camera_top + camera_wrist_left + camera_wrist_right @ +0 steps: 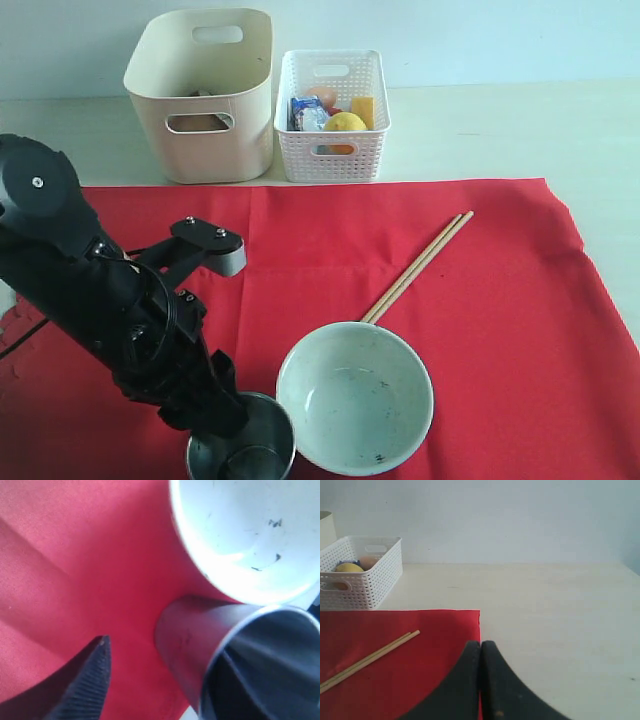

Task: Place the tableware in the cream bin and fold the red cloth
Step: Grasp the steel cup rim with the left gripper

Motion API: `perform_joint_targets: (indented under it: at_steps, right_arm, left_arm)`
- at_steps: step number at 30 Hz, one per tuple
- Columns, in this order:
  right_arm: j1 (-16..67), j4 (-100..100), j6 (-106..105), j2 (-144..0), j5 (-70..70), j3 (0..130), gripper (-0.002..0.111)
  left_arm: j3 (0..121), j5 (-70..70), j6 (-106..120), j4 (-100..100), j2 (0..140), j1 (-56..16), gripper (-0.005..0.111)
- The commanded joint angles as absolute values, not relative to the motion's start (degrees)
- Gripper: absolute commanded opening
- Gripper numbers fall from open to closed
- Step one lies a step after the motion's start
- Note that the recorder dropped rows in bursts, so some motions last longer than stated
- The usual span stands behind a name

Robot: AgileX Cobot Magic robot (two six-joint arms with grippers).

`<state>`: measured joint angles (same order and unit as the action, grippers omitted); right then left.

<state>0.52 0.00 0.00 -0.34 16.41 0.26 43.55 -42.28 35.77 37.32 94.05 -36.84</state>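
Steel cup (pixel 256 456); lemon (pixel 345 123) in white basket (pixel 332 161)

No legible text or labels anywhere, print on the blue carton (pixel 308 112) too small to read

In the left half of the exterior view, the left arm (pixel 80 290) is seen as matte black segments. Its round joint cap (pixel 37 185) at the upper left is marked by one silver screw. A black bracket (pixel 195 238) bearing two silver screws is tipped by a grey cylinder (pixel 232 260). Black cables (pixel 150 325) are looped along it. The left gripper (pixel 222 408) is fitted with a black ribbed finger (pixel 85 685); the right gripper (pixel 481 647) is formed of two smooth, curved black fingers (pixel 460 690).
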Motion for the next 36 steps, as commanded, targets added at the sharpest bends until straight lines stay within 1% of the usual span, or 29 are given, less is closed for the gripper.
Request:
perform_joint_targets:
  at_steps: [1,4,8,10,18,26,36]
  right_arm:
    - [0.2,0.0,0.0,0.0,15.7,0.0,0.000]
    - [0.2,0.0,0.0,0.0,15.7,0.0,0.000]
    - [0.2,0.0,0.0,0.0,15.7,0.0,0.000]
    - [0.2,0.0,0.0,0.0,15.7,0.0,0.000]
    - [0.2,0.0,0.0,0.0,15.7,0.0,0.000]
    - [0.2,0.0,0.0,0.0,15.7,0.0,0.000]
    - [0.2,0.0,0.0,0.0,15.7,0.0,0.000]
  left_arm:
    - [43.9,-41.3,35.5,37.6,95.2,-37.2,0.043]
    - [43.9,-41.3,35.5,37.6,95.6,-37.2,0.032]
    - [43.9,-41.8,35.5,37.6,95.6,-37.2,0.010]
    - [43.9,-43.1,35.5,37.6,95.6,-37.2,0.001]
    - [43.9,-51.4,35.5,37.1,92.8,-37.2,0.000]
    - [44.8,-52.4,35.5,35.8,84.3,-37.2,0.000]
    - [54.1,-50.4,28.1,19.3,75.1,-37.0,0.000]
